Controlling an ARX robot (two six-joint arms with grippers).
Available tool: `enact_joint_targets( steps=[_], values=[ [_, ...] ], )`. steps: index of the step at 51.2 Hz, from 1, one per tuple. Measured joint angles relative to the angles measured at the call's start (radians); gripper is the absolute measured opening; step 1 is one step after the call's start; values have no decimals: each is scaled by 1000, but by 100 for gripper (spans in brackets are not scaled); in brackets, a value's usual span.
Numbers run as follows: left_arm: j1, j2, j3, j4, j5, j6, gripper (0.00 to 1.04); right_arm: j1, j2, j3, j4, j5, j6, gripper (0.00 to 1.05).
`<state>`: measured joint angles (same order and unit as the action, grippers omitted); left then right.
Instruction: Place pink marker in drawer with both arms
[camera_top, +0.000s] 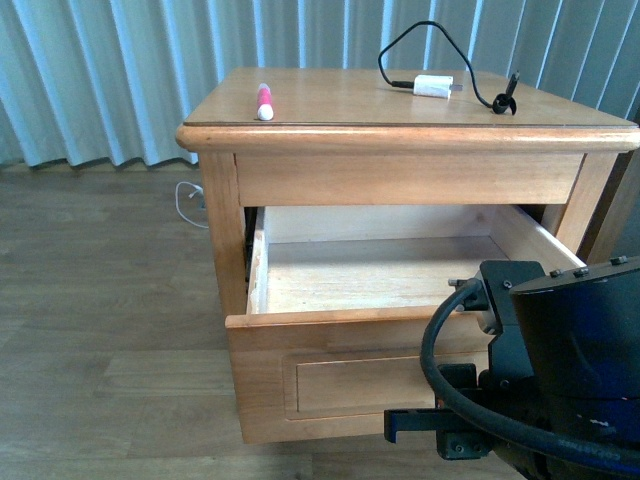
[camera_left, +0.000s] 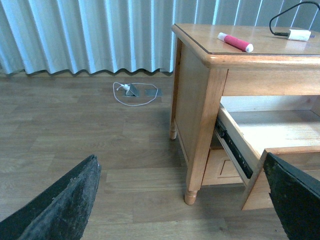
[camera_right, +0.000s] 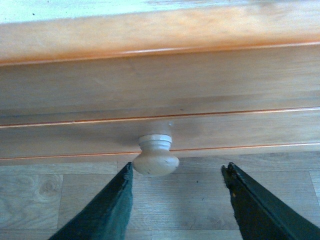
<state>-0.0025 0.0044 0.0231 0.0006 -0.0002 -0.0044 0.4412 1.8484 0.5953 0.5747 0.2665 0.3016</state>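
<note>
The pink marker (camera_top: 264, 101) lies on the nightstand top near its front left corner; it also shows in the left wrist view (camera_left: 235, 42). The drawer (camera_top: 330, 318) is pulled out, and its pale inside holds nothing. My right arm (camera_top: 565, 360) is low in front of the drawer. The right gripper (camera_right: 179, 169) is open just off the drawer front (camera_right: 200, 85). The round wooden knob (camera_right: 156, 159) sits between the jaws, close to one finger. My left gripper (camera_left: 180, 165) is open and empty, held back in front of the nightstand, above the height of its top and apart from the drawer (camera_left: 235, 150).
A white charger plug (camera_top: 434, 86) with a black cable lies at the back right of the nightstand top. A white cord (camera_left: 132, 92) lies on the wood floor by the curtains (camera_left: 100, 35). A nightstand leg (camera_left: 192, 187) stands ahead of the left gripper.
</note>
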Motion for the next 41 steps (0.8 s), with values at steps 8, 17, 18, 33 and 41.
enact_joint_targets(
  steps=[8,17,18,33,41],
  values=[
    [0,0,0,0,0,0,99,3,-173,-71,-73,-31,13,86],
    [0,0,0,0,0,0,99,0,-473,-151,-222,-57,14,96],
    [0,0,0,0,0,0,99,0,-492,-155,-233,-59,14,96],
    [0,0,0,0,0,0,99,-49,-1131,-200,-663,-116,-1,96],
    [0,0,0,0,0,0,99,-57,-1298,-222,-780,-142,0,96]
  ],
)
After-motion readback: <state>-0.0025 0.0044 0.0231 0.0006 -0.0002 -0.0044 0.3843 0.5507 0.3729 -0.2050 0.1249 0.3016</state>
